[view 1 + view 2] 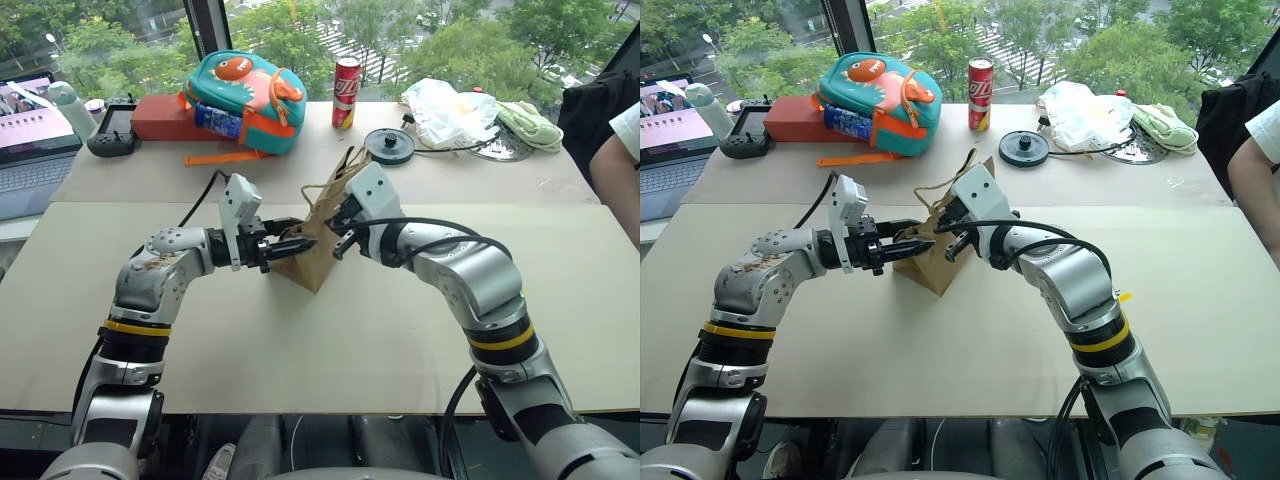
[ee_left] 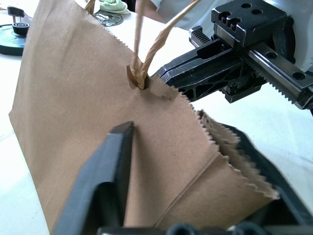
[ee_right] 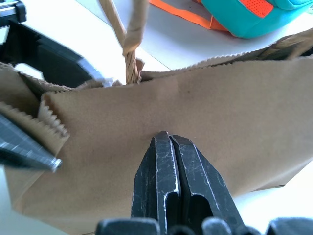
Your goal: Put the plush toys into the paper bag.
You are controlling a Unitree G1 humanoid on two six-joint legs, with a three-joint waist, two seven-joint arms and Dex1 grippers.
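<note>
The brown paper bag (image 1: 318, 255) stands on the middle of the table, between both grippers. My left gripper (image 1: 298, 245) has come in from the left; in the left wrist view its fingers (image 2: 115, 156) straddle the bag's folded side edge near the serrated rim. On the other side, my right gripper (image 3: 164, 136) is shut against the outside of the bag's wall close to the twisted handle (image 2: 142, 54). The plush toys are out of view.
At the back of the table are a teal-and-orange fish backpack (image 1: 245, 100), a red can (image 1: 346, 92), a black disc (image 1: 389, 145) and a white plastic bag (image 1: 450, 110). A laptop (image 1: 30, 140) stands at the far left, and a person's arm (image 1: 615, 150) shows at the right edge.
</note>
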